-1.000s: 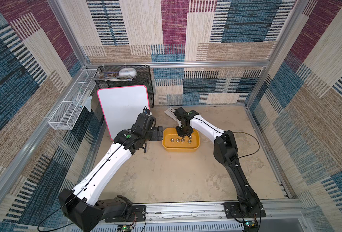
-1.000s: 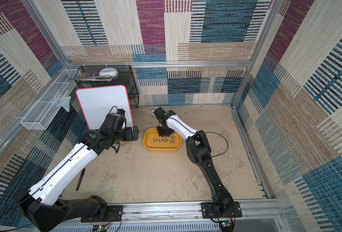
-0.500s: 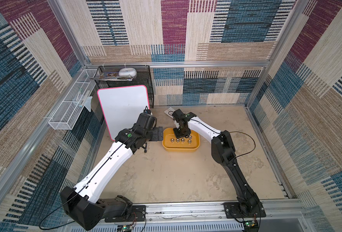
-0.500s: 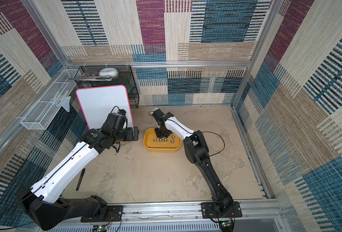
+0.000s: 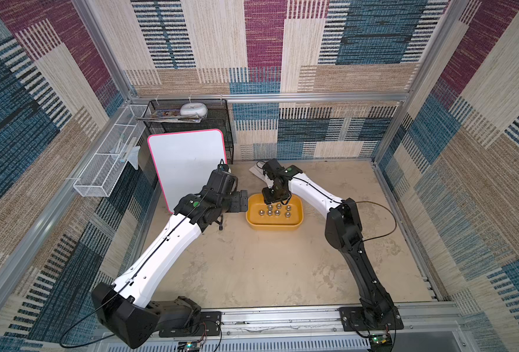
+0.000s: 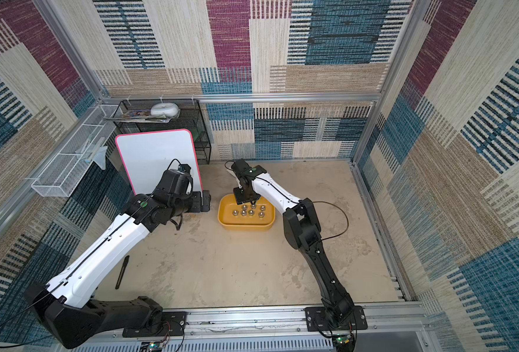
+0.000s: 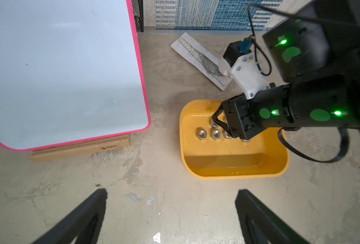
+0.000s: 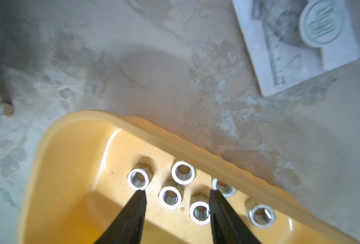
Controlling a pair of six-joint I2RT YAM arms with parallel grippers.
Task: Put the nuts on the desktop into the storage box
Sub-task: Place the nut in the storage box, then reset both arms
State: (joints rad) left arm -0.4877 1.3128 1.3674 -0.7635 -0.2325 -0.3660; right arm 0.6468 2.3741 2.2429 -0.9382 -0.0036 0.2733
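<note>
Right hand [image 8: 177, 191], parted, covers some small silver hex nuts [image 7: 201, 134] inside shallow yellow plastic box [image 7: 234, 166]; left hand [image 7: 172, 190] parted.

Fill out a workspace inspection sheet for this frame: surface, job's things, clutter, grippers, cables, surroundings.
Surface: desktop beige with worn grey patches; no loose nuts seen on it.
Job's things: seven nuts lie in the storage box.
Clutter: whiteboard on a wooden stand, ruler card, black pen.
Grippers: left gripper open, empty, beside the box; right gripper over the nuts, jaws apart, clamping nothing.
Cables: black cable loops off the right arm near the box.
Surroundings: woven walls, black mesh rack, white wire basket.
</note>
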